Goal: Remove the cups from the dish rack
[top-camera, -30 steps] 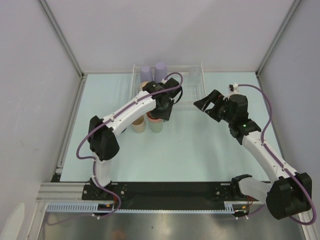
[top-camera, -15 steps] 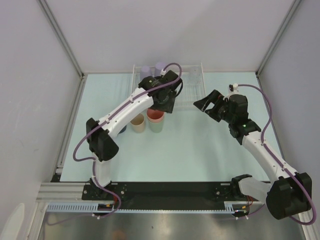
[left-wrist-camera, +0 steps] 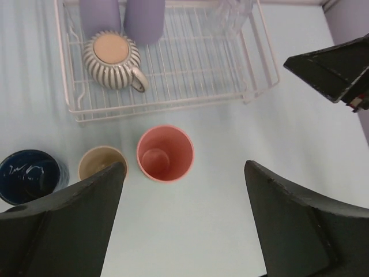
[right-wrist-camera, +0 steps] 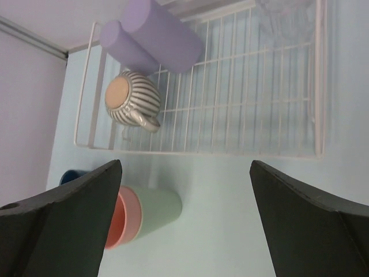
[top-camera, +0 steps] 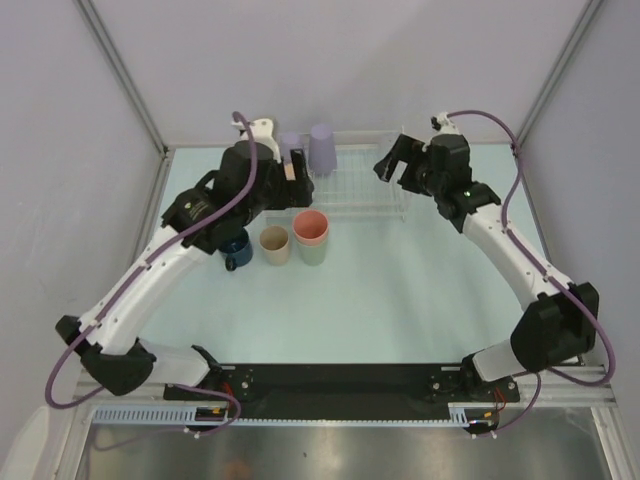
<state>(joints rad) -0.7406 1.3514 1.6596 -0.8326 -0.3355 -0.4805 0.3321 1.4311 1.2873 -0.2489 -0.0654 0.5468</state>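
Rack (left-wrist-camera: pixel 196 57) holds 2 lavender cups (left-wrist-camera: pixel 144 17), 1 ribbed mug (left-wrist-camera: pixel 112 57); 4 cups (left-wrist-camera: pixel 164 153) on table (left-wrist-camera: pixel 219 150) under L claw (left-wrist-camera: pixel 181 170), wide open; R claw (right-wrist-camera: pixel 185 164) open too.

Lab cell: bare grey walls (top-camera: pixel 350 60), aluminium frame posts (top-camera: pixel 123 78), mint tabletop (top-camera: pixel 400 290).

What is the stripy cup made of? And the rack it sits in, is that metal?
The stripy cup looks like glazed pottery: it has thick, round ribbed walls, a small chunky handle and a soft shine. The rack looks like metal wire with a white coating: thin, straight rods crossing in a neat grid, all smooth and evenly white. Looks alone can't prove either one.
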